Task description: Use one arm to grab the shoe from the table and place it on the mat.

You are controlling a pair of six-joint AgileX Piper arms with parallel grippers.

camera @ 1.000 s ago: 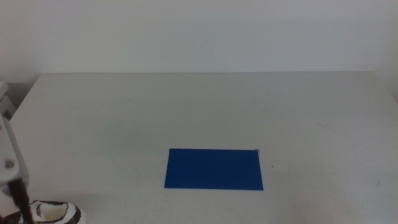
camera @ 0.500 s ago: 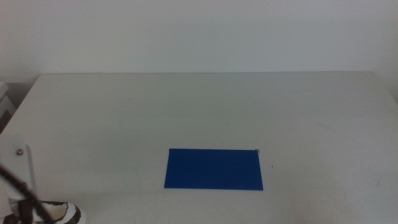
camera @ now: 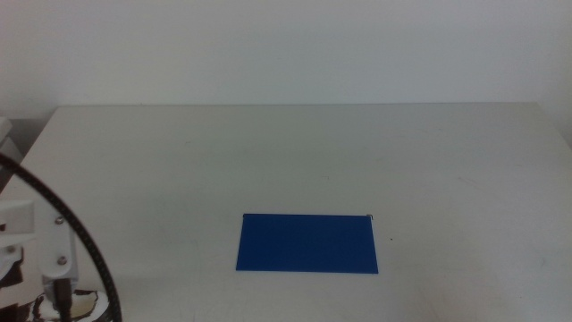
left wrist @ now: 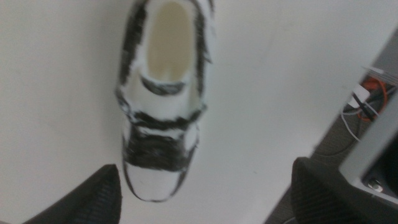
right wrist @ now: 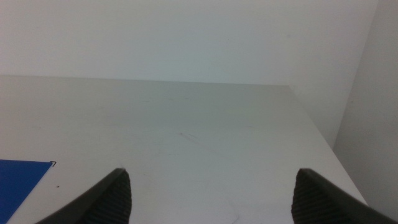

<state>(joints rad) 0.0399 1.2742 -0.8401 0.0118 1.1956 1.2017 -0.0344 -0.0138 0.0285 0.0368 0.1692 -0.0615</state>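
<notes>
**Left arm low at our near-left corner, right arm waiting**

Our left arm (camera: 54, 259) comes in at the near-left corner in the middle view, white bracket and looping black cable showing. Its left gripper (left wrist: 205, 196) points straight down, jaws spread wide. Our right gripper (right wrist: 211, 196) waits outside the middle view, jaws wide apart too.

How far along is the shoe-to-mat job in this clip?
Nothing is placed: the mat lies bare. In hand: the left gripper, jaws open, hovers over the shoe, which sits on the table. The grasp, carry and placement remain. The right gripper waits, open.
</notes>
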